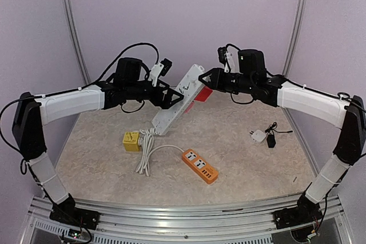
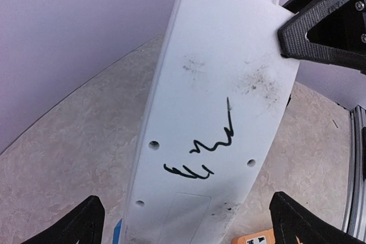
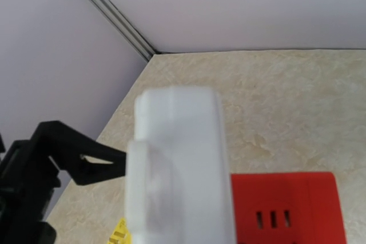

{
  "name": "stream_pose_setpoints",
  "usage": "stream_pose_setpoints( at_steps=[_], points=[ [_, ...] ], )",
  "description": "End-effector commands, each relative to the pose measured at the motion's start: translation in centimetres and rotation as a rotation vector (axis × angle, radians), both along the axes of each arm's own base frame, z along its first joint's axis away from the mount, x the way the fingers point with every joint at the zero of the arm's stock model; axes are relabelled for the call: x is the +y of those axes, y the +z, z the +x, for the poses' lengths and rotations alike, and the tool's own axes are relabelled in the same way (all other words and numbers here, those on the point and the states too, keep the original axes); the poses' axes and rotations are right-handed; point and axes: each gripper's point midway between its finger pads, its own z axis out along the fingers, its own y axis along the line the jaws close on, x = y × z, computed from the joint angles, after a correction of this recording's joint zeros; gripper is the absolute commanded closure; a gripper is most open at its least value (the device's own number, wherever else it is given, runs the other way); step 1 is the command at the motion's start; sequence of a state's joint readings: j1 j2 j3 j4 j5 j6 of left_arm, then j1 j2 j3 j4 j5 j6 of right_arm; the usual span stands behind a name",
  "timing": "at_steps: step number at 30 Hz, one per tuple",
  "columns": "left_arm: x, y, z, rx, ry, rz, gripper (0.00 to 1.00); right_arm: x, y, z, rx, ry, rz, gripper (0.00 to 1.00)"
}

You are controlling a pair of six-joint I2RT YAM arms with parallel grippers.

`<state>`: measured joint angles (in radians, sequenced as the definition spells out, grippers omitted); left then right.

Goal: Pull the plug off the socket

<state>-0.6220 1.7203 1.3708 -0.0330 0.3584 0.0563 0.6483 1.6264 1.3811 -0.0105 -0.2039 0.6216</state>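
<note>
Seen from above, the left gripper (image 1: 173, 98) is straddling the middle of the white power strip (image 1: 167, 119), which is leaning steeply, its low end down at the table (image 1: 246, 170) and its high end up at the right gripper (image 1: 205, 78). The right gripper is meeting that high end, but from here I cannot tell whether its jaws are clamping it. The white plug (image 1: 258, 135) is lying on the table to the right with its dark cable, well apart from the strip. An orange power strip (image 1: 200, 166), a yellow block (image 1: 131, 141) and a coiled white cord (image 1: 146, 155) are lying nearer the arm bases.

The left wrist camera is showing the strip's back with a black scribble (image 2: 206, 147). The left fingers (image 2: 80, 224) are standing wide apart on either side, a sliver of gap showing on each side. One black finger (image 2: 323, 27) of the right gripper is pressing on the strip's upper edge; its partner is hidden.

The right wrist camera is filling with the strip's blurred end. One of its own fingers is in view at the left. A red block with slots (image 3: 286, 210) is sitting just beside the strip; whether they touch is unclear.
</note>
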Motion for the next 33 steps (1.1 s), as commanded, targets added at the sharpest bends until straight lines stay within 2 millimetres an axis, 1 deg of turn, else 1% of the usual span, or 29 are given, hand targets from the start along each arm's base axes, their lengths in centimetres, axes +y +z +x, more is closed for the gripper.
stream_pose_setpoints(
  at_steps=[1,7,14,22,26,29,33],
  points=[
    [-1.6,0.8,0.2,-0.055,-0.033,0.009,0.01,0.1,9.0,-2.0,-0.179,0.035,0.147,1.00],
    [-2.8,-1.0,0.7,-0.055,-0.009,0.079,0.01,0.5,8.9,-2.2,-0.178,0.045,0.145,1.00],
    [-3.2,-2.8,2.2,-0.067,0.078,0.167,0.01,0.8,9.0,-2.6,-0.180,0.057,0.146,1.00],
    [-3.0,-3.9,3.1,-0.069,0.131,0.213,0.01,1.2,8.9,-2.7,-0.178,0.073,0.146,1.00],
    [-3.4,-4.0,2.6,-0.059,0.094,0.204,0.02,1.4,8.7,-2.8,-0.173,0.078,0.145,1.00],
    [-3.9,-3.8,1.8,-0.051,0.044,0.182,0.06,1.4,8.5,-2.7,-0.169,0.076,0.141,1.00],
    [-4.0,-3.9,1.2,-0.044,0.019,0.174,0.20,1.4,8.4,-2.7,-0.168,0.076,0.137,1.00]
  ],
)
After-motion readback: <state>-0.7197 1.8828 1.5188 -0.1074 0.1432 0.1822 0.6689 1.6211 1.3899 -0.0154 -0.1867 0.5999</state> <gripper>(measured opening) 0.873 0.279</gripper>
